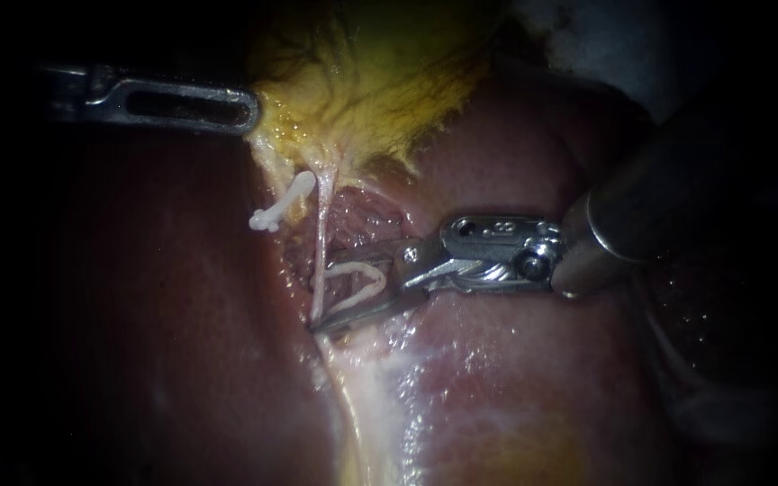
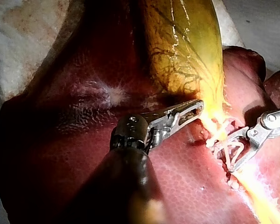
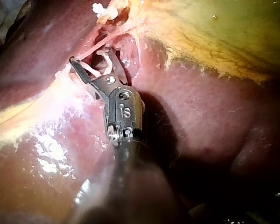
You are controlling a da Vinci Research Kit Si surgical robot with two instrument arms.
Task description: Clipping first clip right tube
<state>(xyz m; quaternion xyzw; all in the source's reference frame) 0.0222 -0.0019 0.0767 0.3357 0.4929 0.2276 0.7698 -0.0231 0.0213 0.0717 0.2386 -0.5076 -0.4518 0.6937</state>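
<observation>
A thin pale tube (image 1: 321,236), the right of two, runs down from the yellow gallbladder (image 1: 380,81) across raw tissue. My right instrument (image 1: 324,292) comes in from the right. Its jaws stand apart and hold an open white clip (image 1: 357,281) whose two arms straddle this tube. To the left, a closed white clip (image 1: 283,203) sits on the other tube. My left instrument (image 1: 247,106) is at the upper left, its slotted jaws shut on the gallbladder's edge. In the left wrist view the left instrument (image 2: 196,108) pinches the gallbladder's (image 2: 186,42) narrow end.
Dark red liver (image 1: 182,315) surrounds the site on both sides. A pale glistening band of tissue (image 1: 362,396) runs down from under the right instrument's jaws. In the right wrist view the right instrument (image 3: 89,63) lies over the liver (image 3: 200,107), with the gallbladder (image 3: 214,32) beyond it.
</observation>
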